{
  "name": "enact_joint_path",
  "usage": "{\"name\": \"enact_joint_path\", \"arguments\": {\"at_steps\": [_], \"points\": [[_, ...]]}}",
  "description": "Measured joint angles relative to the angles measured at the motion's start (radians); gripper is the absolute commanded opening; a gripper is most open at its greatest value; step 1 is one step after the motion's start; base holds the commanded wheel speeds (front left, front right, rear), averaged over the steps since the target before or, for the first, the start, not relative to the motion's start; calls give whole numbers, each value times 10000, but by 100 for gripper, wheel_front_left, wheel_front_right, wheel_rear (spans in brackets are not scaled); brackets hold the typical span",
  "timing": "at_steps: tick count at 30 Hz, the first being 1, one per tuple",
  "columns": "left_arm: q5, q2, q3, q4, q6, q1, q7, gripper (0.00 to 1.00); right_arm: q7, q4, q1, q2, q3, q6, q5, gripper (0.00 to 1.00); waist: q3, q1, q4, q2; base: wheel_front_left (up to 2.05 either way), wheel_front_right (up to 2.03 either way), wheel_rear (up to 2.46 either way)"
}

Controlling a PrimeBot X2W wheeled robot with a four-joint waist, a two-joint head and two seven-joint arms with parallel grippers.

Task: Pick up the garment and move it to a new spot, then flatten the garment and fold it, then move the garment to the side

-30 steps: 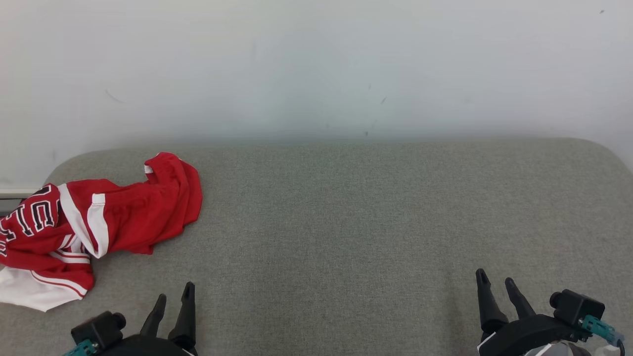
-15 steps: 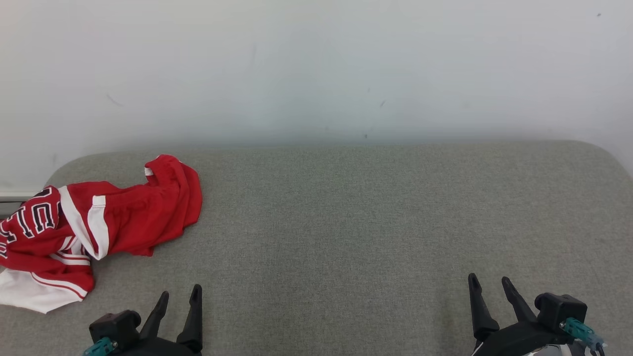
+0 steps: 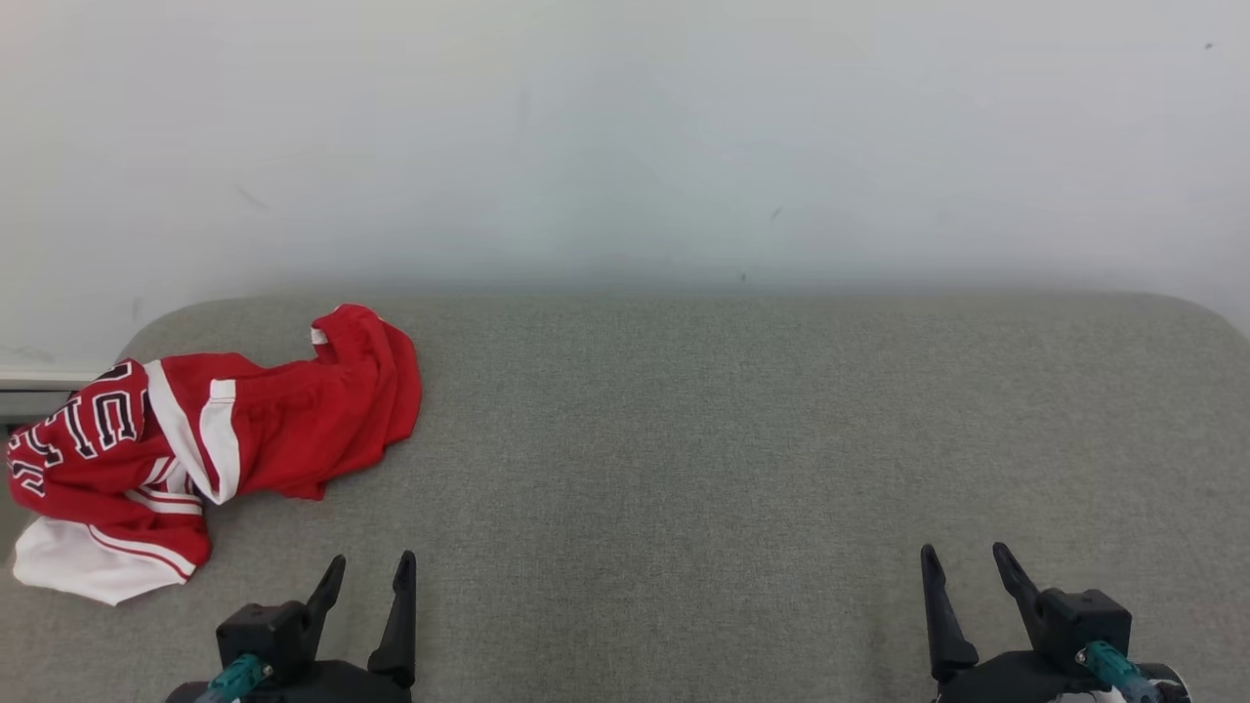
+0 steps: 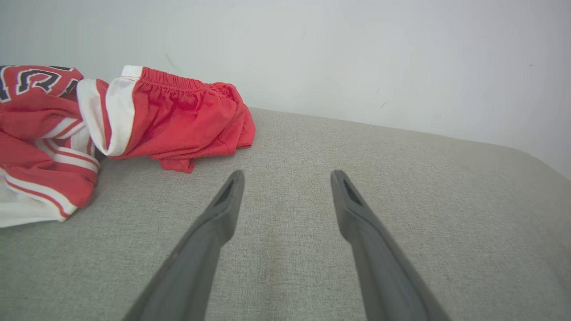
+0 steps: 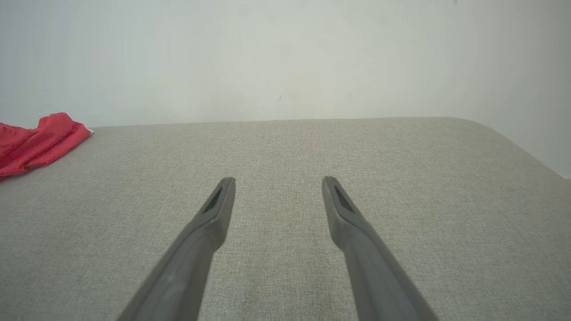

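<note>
Head view: the crumpled garment (image 3: pixel 293 430) lies untouched. The left tool (image 3: pixel 372 558) and right tool (image 3: pixel 962 549) gape wide, empty. Pickup likely comes first, so the left tool must reach leftward.

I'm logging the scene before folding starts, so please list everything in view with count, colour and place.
sports shorts: one, red with white trim and black lettering, crumpled at the cushion's left end
cushion: one, grey fabric, spanning the foreground
wall: one, white, behind the cushion
left gripper: one, dark fingers, open, lower left, apart from the shorts
right gripper: one, dark fingers, open, lower right, holding nothing
</note>
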State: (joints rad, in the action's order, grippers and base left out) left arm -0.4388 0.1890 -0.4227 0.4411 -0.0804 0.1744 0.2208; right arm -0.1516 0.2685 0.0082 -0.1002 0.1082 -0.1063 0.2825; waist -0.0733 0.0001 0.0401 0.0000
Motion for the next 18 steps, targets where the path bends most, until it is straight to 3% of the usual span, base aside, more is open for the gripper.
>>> {"name": "enact_joint_path", "arguments": {"at_steps": [6, 18], "points": [[545, 148, -153, 194, -117, -7, 192, 100, -109, -98, 46, 25, 171, -96, -725, 100, -79, 0, 179, 0, 0, 0, 0], [1014, 100, -493, 355, -155, 44, 274, 100, -253, -407, 424, 73, 59, -180, -807, 100, -151, 0, 666, 0, 0, 0, 0]]}}
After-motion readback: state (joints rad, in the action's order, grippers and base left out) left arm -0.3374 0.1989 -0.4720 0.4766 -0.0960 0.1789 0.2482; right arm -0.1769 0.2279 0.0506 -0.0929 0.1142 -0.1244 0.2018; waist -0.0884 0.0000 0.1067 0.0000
